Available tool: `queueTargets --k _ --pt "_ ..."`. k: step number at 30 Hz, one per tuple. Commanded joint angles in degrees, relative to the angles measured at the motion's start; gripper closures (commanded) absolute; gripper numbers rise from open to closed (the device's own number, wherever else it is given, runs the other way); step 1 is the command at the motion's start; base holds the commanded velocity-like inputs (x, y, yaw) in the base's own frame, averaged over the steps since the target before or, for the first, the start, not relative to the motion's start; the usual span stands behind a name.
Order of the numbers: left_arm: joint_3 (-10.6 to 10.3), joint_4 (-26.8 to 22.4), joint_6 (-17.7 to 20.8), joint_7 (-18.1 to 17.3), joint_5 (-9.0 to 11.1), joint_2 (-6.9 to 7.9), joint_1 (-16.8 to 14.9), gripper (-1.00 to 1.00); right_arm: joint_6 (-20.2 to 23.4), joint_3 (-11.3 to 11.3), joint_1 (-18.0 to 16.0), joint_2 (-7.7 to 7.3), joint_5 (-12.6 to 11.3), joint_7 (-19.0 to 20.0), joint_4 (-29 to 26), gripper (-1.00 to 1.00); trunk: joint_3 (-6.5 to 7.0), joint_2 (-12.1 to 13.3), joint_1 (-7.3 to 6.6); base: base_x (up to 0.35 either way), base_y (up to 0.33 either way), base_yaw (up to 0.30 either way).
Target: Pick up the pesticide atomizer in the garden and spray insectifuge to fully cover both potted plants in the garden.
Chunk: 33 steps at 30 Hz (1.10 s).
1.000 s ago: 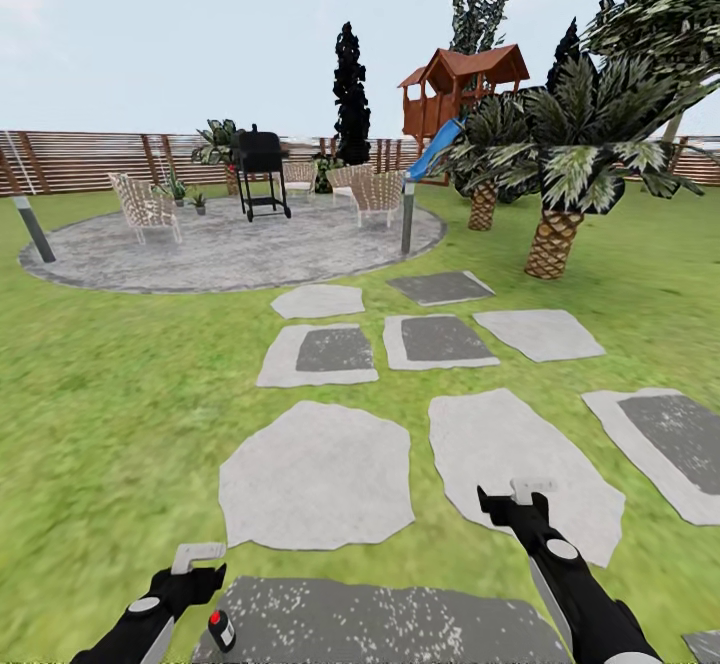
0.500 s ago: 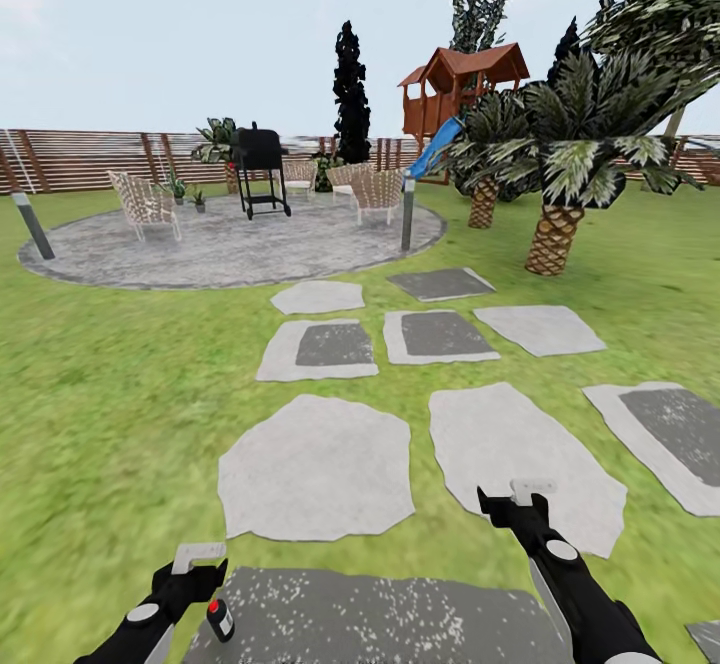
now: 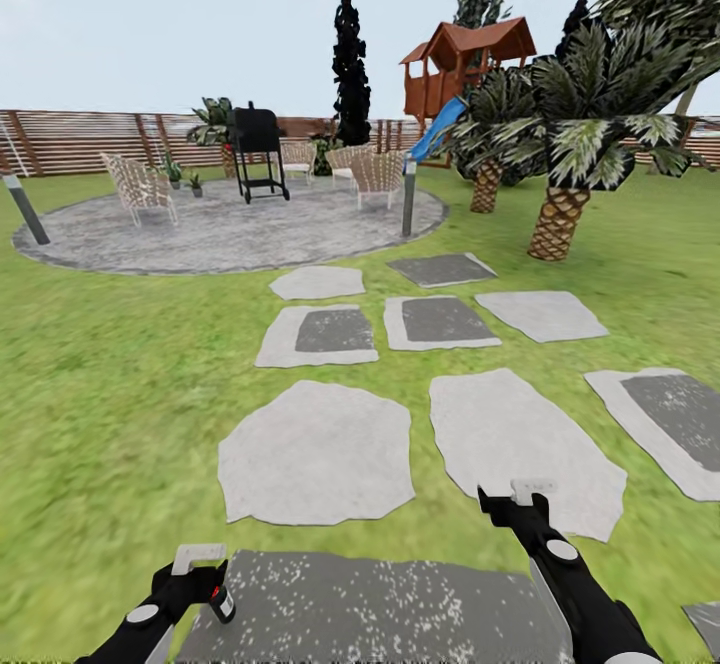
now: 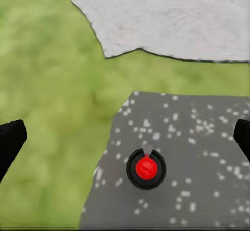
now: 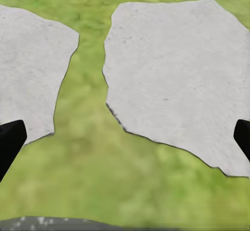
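Lawn point(image 3: 110, 384) with stepping stones point(image 3: 318, 452); my left gripper point(image 4: 125, 137), jaws spread, hovers over the spray bottle point(image 4: 146, 168); right gripper point(image 5: 125, 137) spread above grass.

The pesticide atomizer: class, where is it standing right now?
The pesticide atomizer stands upright on the dark speckled stepping stone at the head view's bottom left, just beside the left gripper.

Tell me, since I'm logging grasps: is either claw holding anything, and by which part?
Nothing is held. Both claws are open; the pesticide atomizer stands on a speckled stone below the left claw.
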Motion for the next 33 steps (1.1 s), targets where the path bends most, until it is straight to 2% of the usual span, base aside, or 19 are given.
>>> queueTargets --k 1,16,19,25,33 --pt "0.40 0.21 -0.24 -0.26 -0.24 -0.03 -0.03 -1.00 -0.01 -0.21 -0.02 0.03 0.36 0.29 -0.05 -1.00 -0.28 -0.04 0.01 0.000 0.000 0.000" --pt "0.09 0.68 -1.06 -0.27 -0.41 -0.02 -0.03 -1.00 -0.01 -0.30 -0.02 0.12 0.26 0.19 -0.30 -1.00 -3.82 -0.24 0.40 0.000 0.000 0.000" --pt "0.07 1.00 -3.05 -0.27 -0.42 -0.01 0.01 -1.00 -0.01 -0.30 -0.02 0.12 0.26 0.18 -0.24 -1.00 -4.73 -0.28 0.47 0.000 0.000 0.000" --pt "-0.03 4.46 -9.41 -0.24 -0.49 -0.01 0.03 -1.00 -0.01 -0.33 -0.02 0.12 0.26 0.18 -0.22 -1.00 -6.59 -0.36 0.63 0.000 0.000 0.000" --pt "-0.03 5.18 -10.67 -0.21 -0.51 -0.01 0.03 -1.00 -0.04 -0.41 -0.02 0.12 0.26 0.18 -0.22 -1.00 -8.91 -0.46 0.84 0.000 0.000 0.000"
